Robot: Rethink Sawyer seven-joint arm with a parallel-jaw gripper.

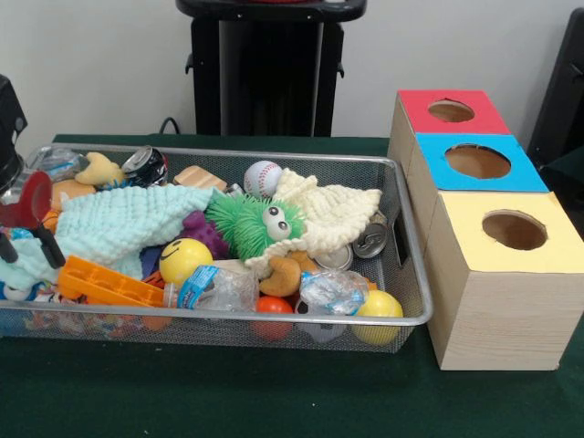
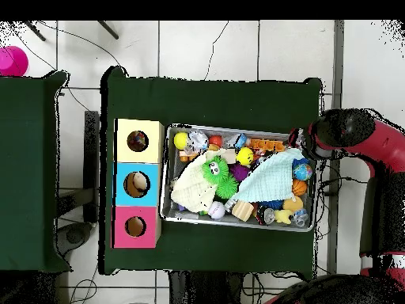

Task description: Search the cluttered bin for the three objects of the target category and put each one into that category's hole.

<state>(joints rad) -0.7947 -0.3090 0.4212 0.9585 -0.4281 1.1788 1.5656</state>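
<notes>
The cluttered bin of silver wire mesh lies on the green table and also shows in the overhead view. It holds a baseball, a green fuzzy toy with eyes, a yellow smiley ball, a plain yellow ball, an orange ball, crushed bottles, cans, a mint cloth and a cream cloth. The hole is in the yellow box top. My gripper hangs over the bin's end farthest from the boxes; it is open.
A blue-topped box and a red-topped box stand in a row behind the yellow one, each with its own hole. The black pedestal is behind the bin. A second green table and a pink object show overhead.
</notes>
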